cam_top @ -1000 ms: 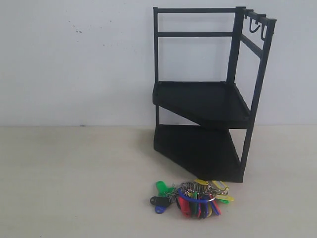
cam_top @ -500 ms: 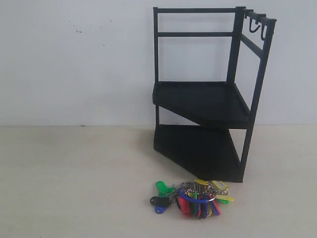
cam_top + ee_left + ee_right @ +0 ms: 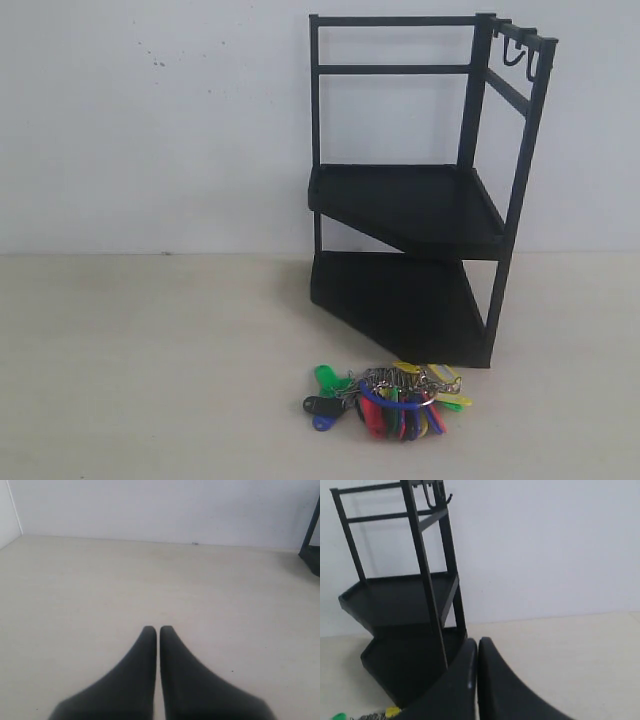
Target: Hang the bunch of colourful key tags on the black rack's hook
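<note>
Exterior view: colourful key tag bunch (image 3: 390,398) lies at lower centre of the table (image 3: 150,350), in front of the black rack (image 3: 410,205).
Nothing on the table has shifted since the earlier frames; left gripper (image 3: 158,629) and right gripper (image 3: 477,642) both have fingers together, holding nothing.

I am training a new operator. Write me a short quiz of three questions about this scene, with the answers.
1. True or false: the colourful key tag bunch already hangs on the black rack.
2. Where are the rack's hooks? A) top rail B) upper tier C) lower tier
3. Fill in: the left end effector and the right end effector are both ____ (open/shut).

Key: 1 false, it lies on the table; 2 A; 3 shut.
</note>
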Robot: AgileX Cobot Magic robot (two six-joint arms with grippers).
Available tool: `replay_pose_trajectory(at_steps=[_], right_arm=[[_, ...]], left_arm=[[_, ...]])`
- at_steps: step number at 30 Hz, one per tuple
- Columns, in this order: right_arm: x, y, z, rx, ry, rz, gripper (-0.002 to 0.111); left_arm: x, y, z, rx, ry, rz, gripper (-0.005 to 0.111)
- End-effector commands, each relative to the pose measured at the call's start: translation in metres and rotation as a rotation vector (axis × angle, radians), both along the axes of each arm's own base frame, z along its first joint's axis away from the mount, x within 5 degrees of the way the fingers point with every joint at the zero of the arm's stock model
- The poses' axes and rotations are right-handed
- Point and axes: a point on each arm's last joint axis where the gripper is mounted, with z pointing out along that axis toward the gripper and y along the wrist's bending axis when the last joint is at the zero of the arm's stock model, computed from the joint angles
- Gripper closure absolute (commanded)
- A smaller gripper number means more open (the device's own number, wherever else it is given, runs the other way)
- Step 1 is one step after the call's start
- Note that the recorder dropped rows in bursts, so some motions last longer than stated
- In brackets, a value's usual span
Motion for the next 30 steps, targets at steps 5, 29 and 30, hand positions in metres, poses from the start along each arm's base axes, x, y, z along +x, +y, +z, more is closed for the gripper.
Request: replay_pose_trajectory(at_steps=[5,29,30], right_arm=[[0.059,0.006,-0.021,-0.063,0.365,0.026,0.108],[0.213,0.171,-0.039,-1.074,0.973,1.084,0.099],[0.217,0.182,-0.040,-1.098,0.968,1.102,0.084]], left_arm=[[0.000,0.000,0.001,-0.007,-0.006,0.003,0.102],[0.000,0.000,0.001,-0.007,-0.006,0.003,0.102],[0.000,0.000,0.001,-0.007,-0.006,0.003,0.102]])
